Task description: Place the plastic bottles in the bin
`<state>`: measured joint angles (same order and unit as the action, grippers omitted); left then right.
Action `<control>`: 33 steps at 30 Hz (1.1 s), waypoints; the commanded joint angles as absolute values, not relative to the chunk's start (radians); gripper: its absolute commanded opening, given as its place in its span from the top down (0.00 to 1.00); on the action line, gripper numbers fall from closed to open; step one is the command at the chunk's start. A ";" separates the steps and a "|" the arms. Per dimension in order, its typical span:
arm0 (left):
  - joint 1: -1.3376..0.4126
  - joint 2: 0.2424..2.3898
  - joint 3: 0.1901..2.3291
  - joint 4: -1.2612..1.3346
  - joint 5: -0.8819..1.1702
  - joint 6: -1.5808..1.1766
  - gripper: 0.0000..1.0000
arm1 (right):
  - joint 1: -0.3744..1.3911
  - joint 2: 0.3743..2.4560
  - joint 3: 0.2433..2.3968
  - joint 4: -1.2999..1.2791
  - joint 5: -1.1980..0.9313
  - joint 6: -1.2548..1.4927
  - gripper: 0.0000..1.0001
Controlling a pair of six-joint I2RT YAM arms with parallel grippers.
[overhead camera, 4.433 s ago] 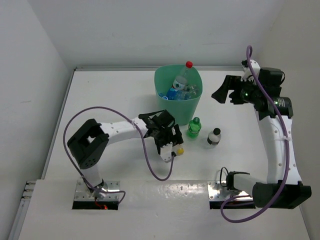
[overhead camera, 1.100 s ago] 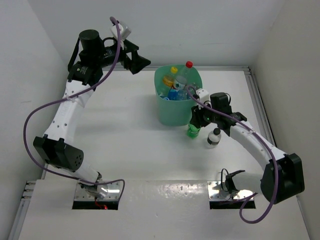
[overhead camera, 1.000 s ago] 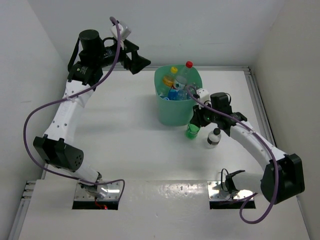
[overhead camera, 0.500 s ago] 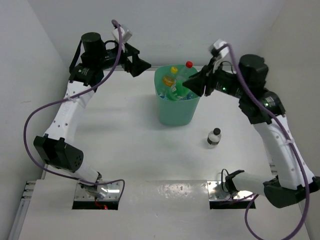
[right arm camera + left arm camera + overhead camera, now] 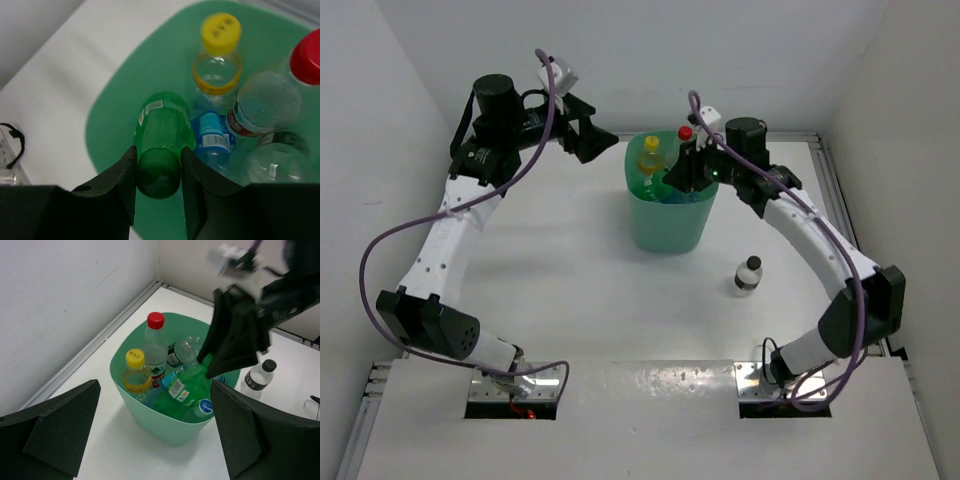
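White table [image 5: 570,280]; green bottle [image 5: 161,145], label [image 5: 150,107] unreadable

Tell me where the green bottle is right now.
In the right wrist view, the green bottle is gripped by the right gripper, pointing down into the bin beside the yellow-capped bottle.

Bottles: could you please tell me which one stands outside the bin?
The black-capped bottle on the table, right of the bin; the others, even the green bottle in the right pincer, are inside it.
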<state>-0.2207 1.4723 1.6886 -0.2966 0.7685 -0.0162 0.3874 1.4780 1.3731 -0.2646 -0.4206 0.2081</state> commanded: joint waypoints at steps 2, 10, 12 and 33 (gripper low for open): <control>-0.221 1.388 1.654 -0.250 0.792 -0.008 0.02 | 0.399 1.496 1.381 -0.248 -0.449 0.170 0.46; -0.342 1.324 1.539 -0.261 0.828 0.130 0.02 | 0.361 1.424 1.544 -0.311 -0.408 0.271 0.14; -0.429 1.324 1.519 -0.271 0.809 0.199 0.02 | 0.310 1.396 1.589 -0.337 -0.408 0.327 0.12; -1.026 2.041 1.824 -0.345 0.539 0.212 0.20 | -0.149 0.842 1.163 -0.660 -0.204 0.480 0.20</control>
